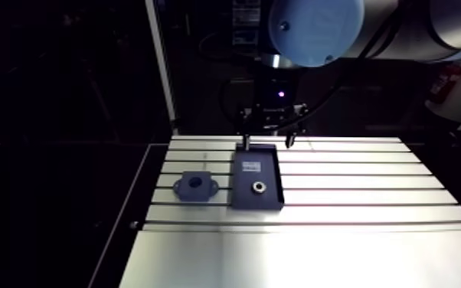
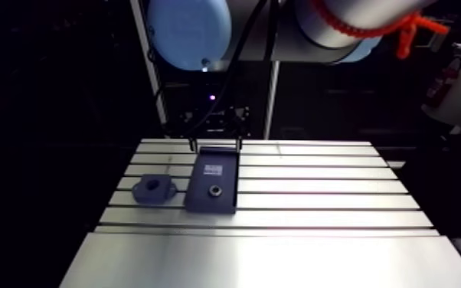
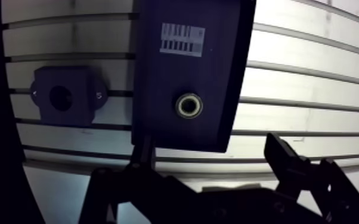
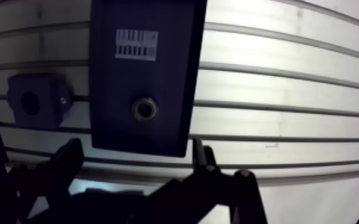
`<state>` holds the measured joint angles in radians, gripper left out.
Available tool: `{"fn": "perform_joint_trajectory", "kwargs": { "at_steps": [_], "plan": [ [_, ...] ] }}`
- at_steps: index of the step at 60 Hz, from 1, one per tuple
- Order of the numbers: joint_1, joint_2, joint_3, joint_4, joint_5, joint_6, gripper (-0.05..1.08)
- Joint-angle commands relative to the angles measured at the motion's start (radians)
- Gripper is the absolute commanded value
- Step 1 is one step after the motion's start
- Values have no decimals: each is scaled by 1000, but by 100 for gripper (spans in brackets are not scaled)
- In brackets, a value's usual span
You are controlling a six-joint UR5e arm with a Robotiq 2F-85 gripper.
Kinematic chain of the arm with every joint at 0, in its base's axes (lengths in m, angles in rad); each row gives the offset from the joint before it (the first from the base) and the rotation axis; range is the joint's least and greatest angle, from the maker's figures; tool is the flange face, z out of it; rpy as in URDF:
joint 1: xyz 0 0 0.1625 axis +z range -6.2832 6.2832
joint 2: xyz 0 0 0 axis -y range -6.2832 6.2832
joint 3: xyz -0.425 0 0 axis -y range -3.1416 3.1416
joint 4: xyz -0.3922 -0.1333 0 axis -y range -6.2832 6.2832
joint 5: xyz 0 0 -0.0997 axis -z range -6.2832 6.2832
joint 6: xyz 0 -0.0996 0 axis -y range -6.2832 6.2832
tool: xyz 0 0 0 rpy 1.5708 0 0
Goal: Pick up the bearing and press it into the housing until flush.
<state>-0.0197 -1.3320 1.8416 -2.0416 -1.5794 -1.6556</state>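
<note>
Zero steps done: bearing lies flat in the dark tray, not yet grasped; housing bore is empty. Pick, carry and press all remain.

Gripper hovers over the tray's end, fingers spread, holding nothing.

Bearing axis vertical, bore up; being a ring, it has no long axis in plan. Housing sits just beside the tray, toward a side edge of the surface, ears along the slots.
</note>
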Motion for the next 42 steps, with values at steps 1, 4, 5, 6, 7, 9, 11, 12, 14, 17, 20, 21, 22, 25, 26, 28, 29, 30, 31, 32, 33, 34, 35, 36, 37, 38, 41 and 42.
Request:
{"fn": "perform_joint_trajectory", "kwargs": {
  "at_steps": [1, 4, 5, 6, 7, 9, 11, 12, 14, 17, 20, 21, 22, 25, 26, 28, 29, 30, 31, 32, 33, 34, 35, 36, 37, 38, 41, 42],
  "plan": [
    [1, 15, 11, -21, -1, 17, 1],
    [1, 17, 16, -21, -3, 22, 1],
    [1, 17, 16, -21, -3, 22, 1],
    [1, 17, 19, -21, -3, 23, 1],
    [1, 17, 19, -21, -3, 23, 1],
    [1, 19, 22, -21, -4, 23, 1],
    [4, 26, 24, -21, -7, 23, 1],
    [7, 31, 26, -21, -7, 23, 1],
    [7, 35, 27, -21, -9, 23, 1],
    [7, 38, 33, -22, -9, 24, 1],
    [8, 42, 39, -31, -9, 24, 1],
    [7, 48, 44, -37, -9, 24, 2],
    [7, 48, 44, -37, -9, 24, 2],
    [9, 52, 50, -50, -10, 23, 3],
    [9, 52, 50, -50, -10, 23, 3],
    [9, 53, 53, -55, -10, 23, 4],
    [9, 55, 55, -60, -10, 24, 4],
    [9, 55, 55, -60, -10, 24, 4],
    [9, 59, 56, -63, -11, 24, 4],
    [9, 59, 56, -63, -11, 24, 4],
    [9, 64, 58, -66, -11, 24, 4],
    [9, 64, 58, -66, -11, 24, 4],
    [9, 68, 58, -72, -11, 24, 6],
    [10, 70, 60, -78, -11, 24, 7],
    [10, 70, 60, -78, -11, 24, 7],
    [10, 73, 58, -84, -11, 24, 7],
    [12, 75, 60, -90, -11, 24, 8],
    [12, 76, 58, -94, -11, 24, 9]
  ]
}}
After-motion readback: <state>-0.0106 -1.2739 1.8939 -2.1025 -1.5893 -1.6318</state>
